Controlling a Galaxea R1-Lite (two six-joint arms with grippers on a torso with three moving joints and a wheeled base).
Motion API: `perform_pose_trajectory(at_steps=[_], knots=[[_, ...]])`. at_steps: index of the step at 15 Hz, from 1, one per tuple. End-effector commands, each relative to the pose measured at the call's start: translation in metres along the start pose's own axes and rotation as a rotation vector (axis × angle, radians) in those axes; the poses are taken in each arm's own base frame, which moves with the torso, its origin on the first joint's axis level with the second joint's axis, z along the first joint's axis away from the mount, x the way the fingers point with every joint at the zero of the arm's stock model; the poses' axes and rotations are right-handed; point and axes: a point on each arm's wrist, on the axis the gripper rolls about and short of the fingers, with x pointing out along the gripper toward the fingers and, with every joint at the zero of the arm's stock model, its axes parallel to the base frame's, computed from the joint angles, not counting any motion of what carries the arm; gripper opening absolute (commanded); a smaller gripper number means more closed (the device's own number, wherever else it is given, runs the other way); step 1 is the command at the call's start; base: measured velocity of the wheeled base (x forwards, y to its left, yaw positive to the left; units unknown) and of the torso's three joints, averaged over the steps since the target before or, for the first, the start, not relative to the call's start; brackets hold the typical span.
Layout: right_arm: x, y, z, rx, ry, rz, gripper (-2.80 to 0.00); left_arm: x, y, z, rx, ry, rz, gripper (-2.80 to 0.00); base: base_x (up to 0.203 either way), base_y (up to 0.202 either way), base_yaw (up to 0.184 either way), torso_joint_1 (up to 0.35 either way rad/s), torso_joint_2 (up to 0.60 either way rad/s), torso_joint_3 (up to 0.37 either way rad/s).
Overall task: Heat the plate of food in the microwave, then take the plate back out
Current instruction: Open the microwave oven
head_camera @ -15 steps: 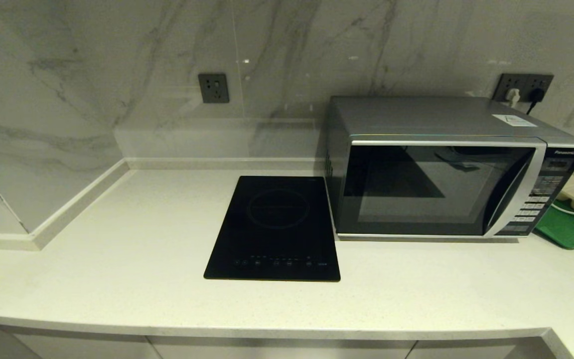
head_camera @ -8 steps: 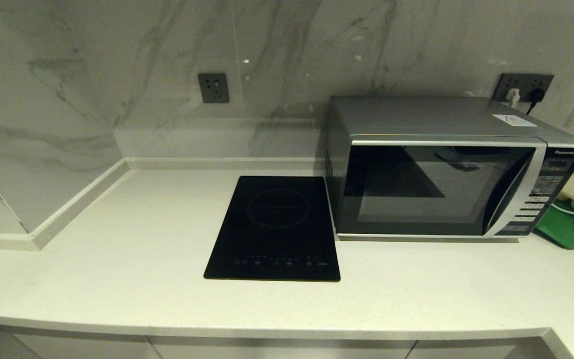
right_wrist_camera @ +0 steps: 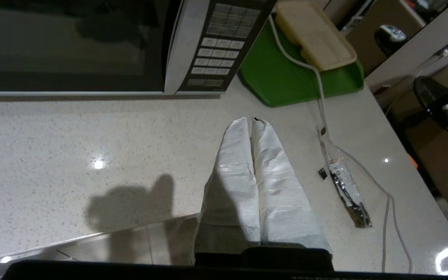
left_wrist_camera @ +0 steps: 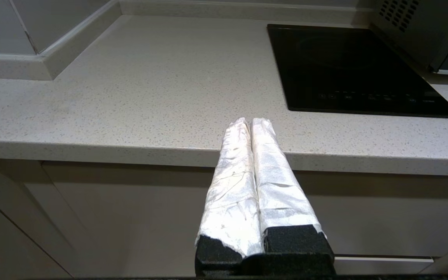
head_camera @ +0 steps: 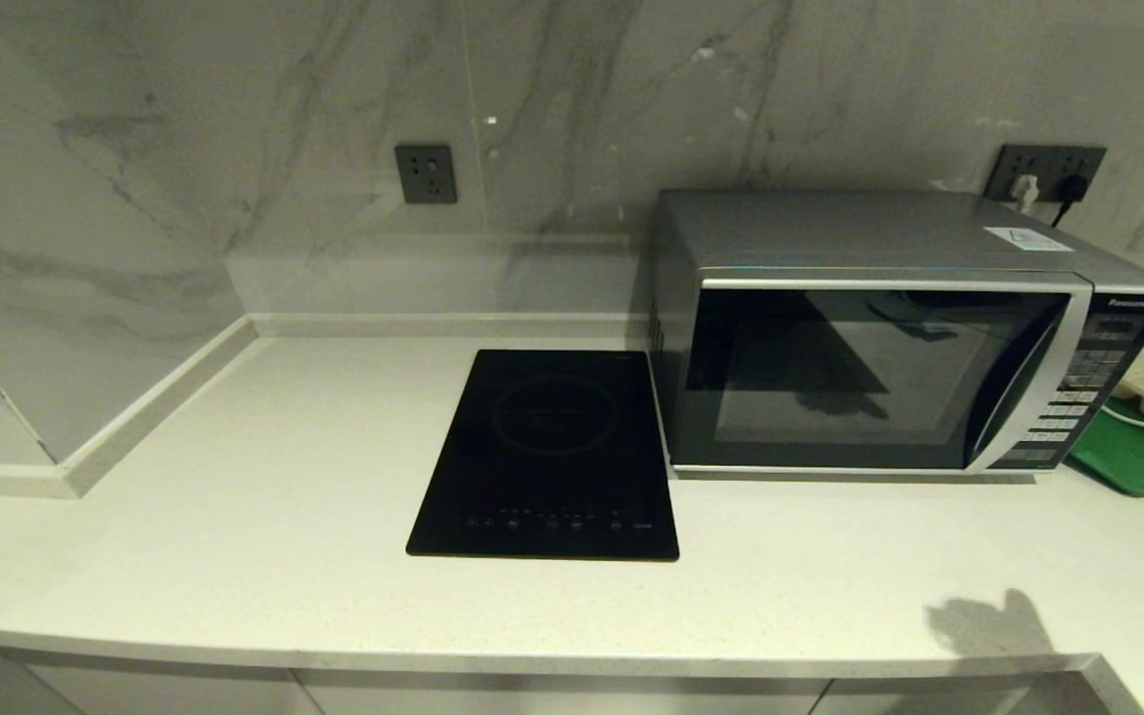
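The counter [head_camera: 264,556] runs wide and pale from the raised ledge on the far left to its right end, with a long bare stretch along the near edge and a broad open patch on the left. The microwave [head_camera: 890,338] sits far right against the marble wall, its dark glass door closed, the button panel on its right side; open counter lies in front of it. The plate of food shows in none of the views. The left gripper [left_wrist_camera: 250,121] hangs low by the near counter edge, left of the induction cooktop [head_camera: 547,452], its wrapped white fingers [left_wrist_camera: 231,186] pressed together with nothing between them. The right gripper [right_wrist_camera: 252,119] hovers above the near right part of the counter, pointed toward the microwave's lower right corner, its fingers [right_wrist_camera: 278,186] likewise closed together and empty; its shadow falls on the counter near the front edge. Neither arm itself appears in the head view. Just right of the microwave lies a green tray [right_wrist_camera: 286,77] carrying a cream-coloured box [right_wrist_camera: 315,37], and a white cable [right_wrist_camera: 317,81] trails from it across the counter toward the near right. A small foil-like packet [right_wrist_camera: 344,186] lies beside the cable, to the right of the right gripper. Two wall sockets sit on the marble, one [head_camera: 426,175] above the cooktop and one [head_camera: 1047,171] with plugs behind the microwave.
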Motion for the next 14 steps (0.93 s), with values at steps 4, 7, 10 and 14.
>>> perform_pose_trajectory(at_steps=[4, 7, 10, 14], knots=[[0.062, 0.055, -0.006, -0.069, 0.126, -0.052, -2.80, 0.000, 0.000, 0.000, 0.000, 0.000, 0.001, -2.80, 0.000, 0.000, 0.000, 0.000, 0.00, 0.000], [0.080, 0.088, -0.010, -0.050, 0.142, -0.109, -2.80, 0.000, 0.000, 0.000, 0.000, 0.000, 0.001, -2.80, 0.000, 0.000, 0.000, 0.000, 0.00, 0.000], [0.098, 0.114, -0.018, -0.012, 0.175, -0.173, -2.80, 0.000, 0.000, 0.000, 0.000, 0.000, 0.001, -2.80, 0.000, 0.000, 0.000, 0.000, 0.00, 0.000], [0.118, 0.132, -0.014, 0.068, 0.168, -0.253, 0.00, 0.000, 0.000, 0.000, 0.000, 0.000, 0.001, -2.80, 0.000, 0.000, 0.000, 0.000, 0.00, 0.000]])
